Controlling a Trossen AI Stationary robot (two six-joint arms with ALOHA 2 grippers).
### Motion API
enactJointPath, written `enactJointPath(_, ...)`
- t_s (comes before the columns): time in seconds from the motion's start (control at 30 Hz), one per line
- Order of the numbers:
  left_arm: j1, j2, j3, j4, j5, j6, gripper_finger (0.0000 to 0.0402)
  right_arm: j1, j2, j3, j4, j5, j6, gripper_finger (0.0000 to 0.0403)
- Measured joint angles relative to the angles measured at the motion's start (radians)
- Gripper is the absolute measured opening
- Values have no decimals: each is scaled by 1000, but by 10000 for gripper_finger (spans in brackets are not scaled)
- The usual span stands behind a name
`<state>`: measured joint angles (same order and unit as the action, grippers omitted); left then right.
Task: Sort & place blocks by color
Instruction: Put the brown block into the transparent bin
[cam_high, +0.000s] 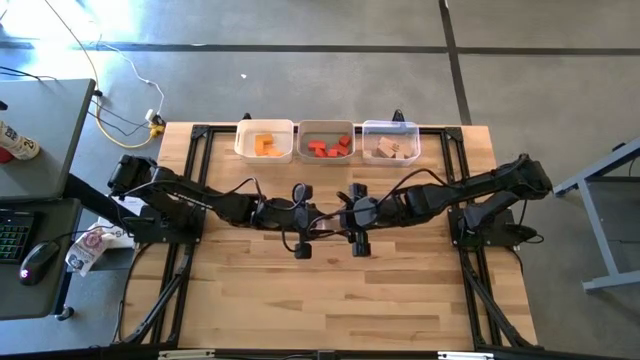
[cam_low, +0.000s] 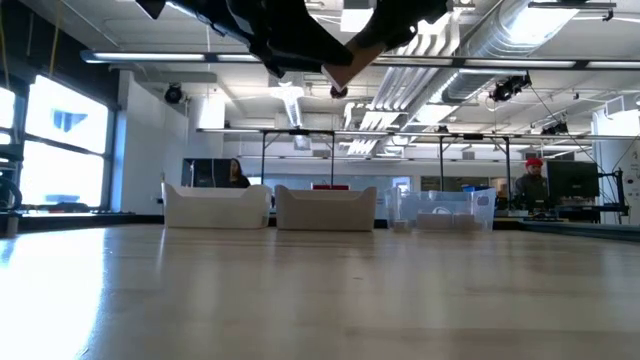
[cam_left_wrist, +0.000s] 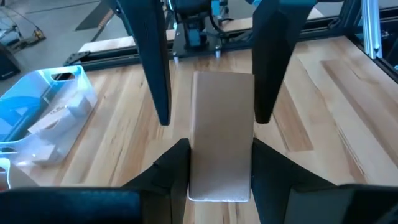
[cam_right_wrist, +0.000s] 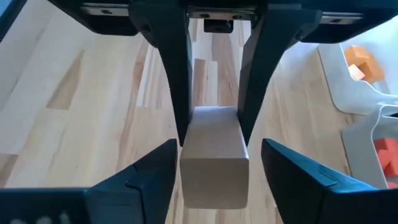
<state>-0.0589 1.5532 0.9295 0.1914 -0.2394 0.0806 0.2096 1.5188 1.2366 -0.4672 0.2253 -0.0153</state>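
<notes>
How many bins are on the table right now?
3, in a row along the table's far edge: the left bin, the middle bin and the clear bin on the right. None looks hidden.

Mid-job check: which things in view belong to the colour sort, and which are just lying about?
Job:
- pale wooden bar, clamped in the left gripper, with the open right gripper flanking it
- orange blocks, red blocks and pale blocks in the plastic bins

Lying about:
- keyboard and computer mouse
- yellow cable
</notes>
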Motion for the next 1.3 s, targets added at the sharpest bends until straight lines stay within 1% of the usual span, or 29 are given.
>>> enactJointPath(0.1,0,0,0,13,0,2,115,0,0,0,-4,12,7,195)
enactJointPath(0.27,1,0,0,23,-25,0,115,0,0,0,-11,18,0,112)
enactJointPath(0.3,1,0,0,23,-29,0,116,0,0,0,-13,19,-5,104)
enactJointPath(0.5,9,0,0,22,-42,2,133,0,0,0,-12,30,-12,104)
enactJointPath(0.57,13,0,0,22,-60,2,143,0,0,0,-15,55,-7,104)
enactJointPath(0.73,25,0,0,13,-64,2,176,-8,0,0,-45,79,33,104)
enactJointPath(0.9,36,0,0,-65,-66,-22,206,-33,0,0,-150,159,105,104)
enactJointPath(1.0,48,0,0,-123,-64,-26,213,-66,0,0,-231,211,167,104)
enactJointPath(1.07,58,0,0,-161,-64,-55,213,-95,0,0,-276,239,206,104)
enactJointPath(1.17,72,0,0,-212,-38,-86,209,-147,0,0,-328,249,259,104)
enactJointPath(1.3,92,-22,1,-262,64,-87,205,-222,0,0,-352,251,299,104)
